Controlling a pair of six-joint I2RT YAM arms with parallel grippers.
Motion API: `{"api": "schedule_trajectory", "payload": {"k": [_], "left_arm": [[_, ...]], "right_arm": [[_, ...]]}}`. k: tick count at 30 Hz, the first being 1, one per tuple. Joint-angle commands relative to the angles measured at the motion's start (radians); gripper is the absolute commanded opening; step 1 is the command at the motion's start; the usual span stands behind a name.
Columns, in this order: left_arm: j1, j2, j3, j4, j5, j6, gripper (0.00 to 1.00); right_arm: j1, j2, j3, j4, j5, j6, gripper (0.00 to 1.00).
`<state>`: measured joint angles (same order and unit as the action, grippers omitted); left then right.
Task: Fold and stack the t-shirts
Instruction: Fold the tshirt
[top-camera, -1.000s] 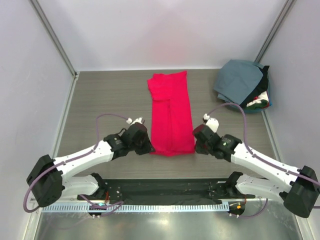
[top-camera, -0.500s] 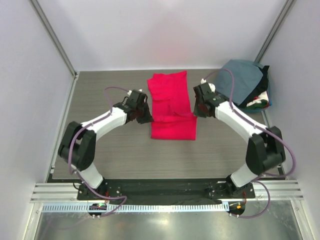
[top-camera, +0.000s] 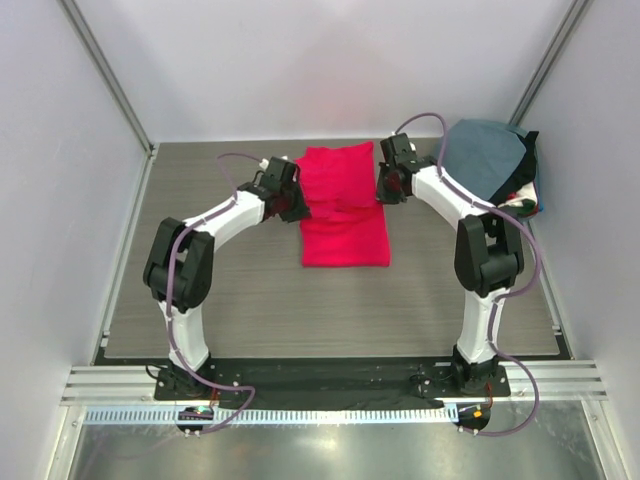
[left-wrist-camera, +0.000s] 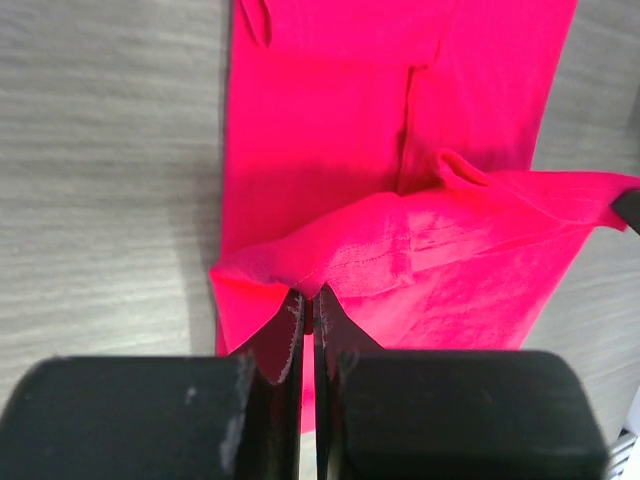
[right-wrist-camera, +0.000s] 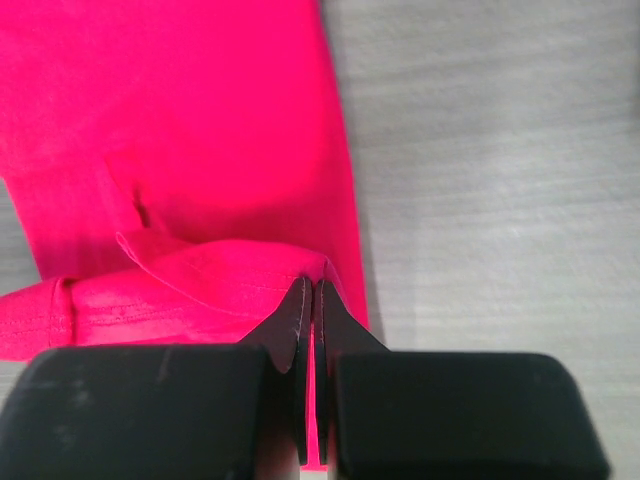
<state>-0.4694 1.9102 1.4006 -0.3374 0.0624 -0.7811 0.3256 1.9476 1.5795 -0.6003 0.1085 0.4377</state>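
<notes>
The red t-shirt edge (raised) pinched in left fingers, right fingers.

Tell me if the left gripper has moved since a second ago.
Yes. Left gripper, shut on the red t-shirt, moved away from the arm bases toward the table's far edge.

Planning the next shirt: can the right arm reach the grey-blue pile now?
Probably not yet: the right gripper is shut on the red shirt. The grey-blue pile lies close beside it, unobstructed.

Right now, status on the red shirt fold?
Left gripper shut on red t-shirt hem corner. Right gripper shut on the other. Shirt pile apart, far right.
</notes>
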Motion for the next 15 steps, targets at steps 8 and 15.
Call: {"api": "schedule_trajectory", "payload": {"k": [8, 15], "left_arm": [[0.06, 0.088, 0.1, 0.061, 0.04, 0.019, 0.2], [0.1, -0.017, 0.083, 0.083, 0.062, 0.037, 0.83]], "right_arm": [[-0.048, 0.138, 0.183, 0.025, -0.036, -0.021, 0.28], [-0.079, 0.053, 0.113, 0.06, -0.076, -0.024, 0.68]]}}
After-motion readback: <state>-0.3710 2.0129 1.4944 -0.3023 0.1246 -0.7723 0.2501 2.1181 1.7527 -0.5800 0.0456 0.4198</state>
